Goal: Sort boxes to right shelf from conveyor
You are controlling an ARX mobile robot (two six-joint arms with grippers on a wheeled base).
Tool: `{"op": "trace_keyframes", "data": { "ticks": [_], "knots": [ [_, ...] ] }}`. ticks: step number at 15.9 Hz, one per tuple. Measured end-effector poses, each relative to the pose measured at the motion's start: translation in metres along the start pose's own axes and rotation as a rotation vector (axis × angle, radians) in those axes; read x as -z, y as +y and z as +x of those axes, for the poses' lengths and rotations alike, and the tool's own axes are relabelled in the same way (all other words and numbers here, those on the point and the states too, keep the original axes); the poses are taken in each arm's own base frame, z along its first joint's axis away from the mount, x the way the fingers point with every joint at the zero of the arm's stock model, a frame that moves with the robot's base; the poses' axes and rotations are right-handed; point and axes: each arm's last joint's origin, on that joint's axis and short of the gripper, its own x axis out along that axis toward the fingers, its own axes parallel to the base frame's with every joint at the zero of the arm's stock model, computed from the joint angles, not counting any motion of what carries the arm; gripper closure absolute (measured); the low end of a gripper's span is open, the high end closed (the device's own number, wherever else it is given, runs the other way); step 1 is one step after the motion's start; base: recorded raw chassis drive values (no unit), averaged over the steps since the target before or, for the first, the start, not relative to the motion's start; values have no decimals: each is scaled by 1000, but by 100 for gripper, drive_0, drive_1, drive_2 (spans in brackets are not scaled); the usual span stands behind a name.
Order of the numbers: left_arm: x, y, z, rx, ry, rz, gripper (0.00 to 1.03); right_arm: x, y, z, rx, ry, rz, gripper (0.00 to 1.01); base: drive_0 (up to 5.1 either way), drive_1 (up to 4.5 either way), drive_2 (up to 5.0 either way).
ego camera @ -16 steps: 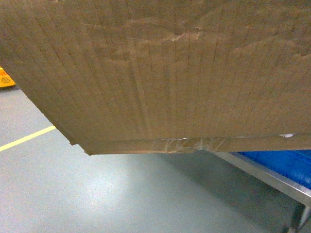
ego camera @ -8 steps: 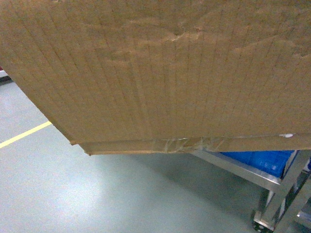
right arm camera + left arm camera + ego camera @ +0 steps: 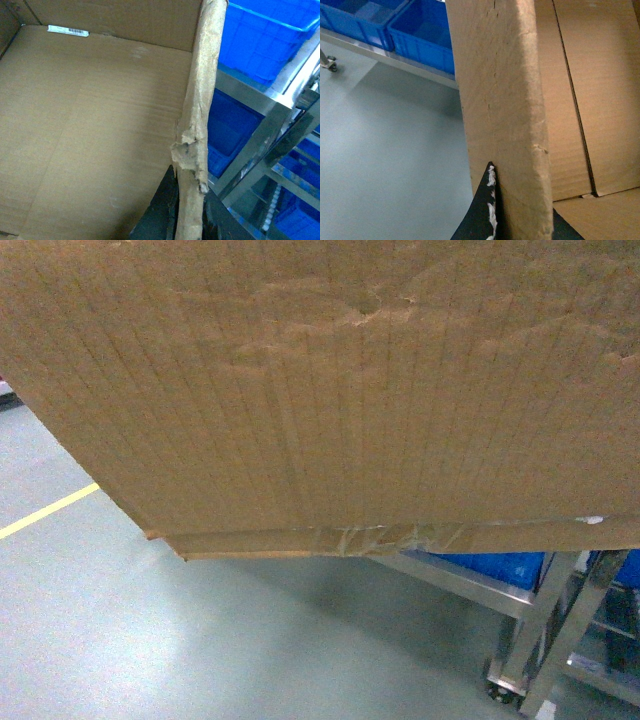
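Both grippers, left [image 3: 520, 227] and right [image 3: 189, 217], are pinched onto opposite walls of the big cardboard carton [image 3: 330, 390], carried mid-air toward the steel shelf [image 3: 545, 605] at right, so lowering onto its rollers probably comes next.

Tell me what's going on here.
The robot is carrying a large brown cardboard carton off the floor, with both arms. The left hand clamps one side wall and the right hand clamps the opposite, torn wall. The carton fills most of the head view. A silver metal rack holding blue plastic bins stands just beyond it on the right.
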Motion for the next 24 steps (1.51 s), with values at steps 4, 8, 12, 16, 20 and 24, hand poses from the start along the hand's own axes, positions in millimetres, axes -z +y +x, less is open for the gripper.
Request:
{"op": "trace_keyframes", "data": {
  "ticks": [4,8,12,16,20,24],
  "knots": [
    [0,0,0,1,1,0,99,0,0,0,0,-1,0,97,-171,-171,-171],
    [0,0,0,0,0,0,99,0,0,0,0,0,0,97,-161,-161,-161],
    [0,0,0,0,0,0,99,0,0,0,0,-1,0,97,-160,-160,-160],
    [0,0,0,0,0,0,99,0,0,0,0,0,0,97,-162,-162,-162],
    [0,0,0,1,1,0,99,0,0,0,0,0,0,97,-157,-157,-157],
    [0,0,0,1,0,0,99,0,0,0,0,0,0,97,-169,-169,-169]
  ]
}}
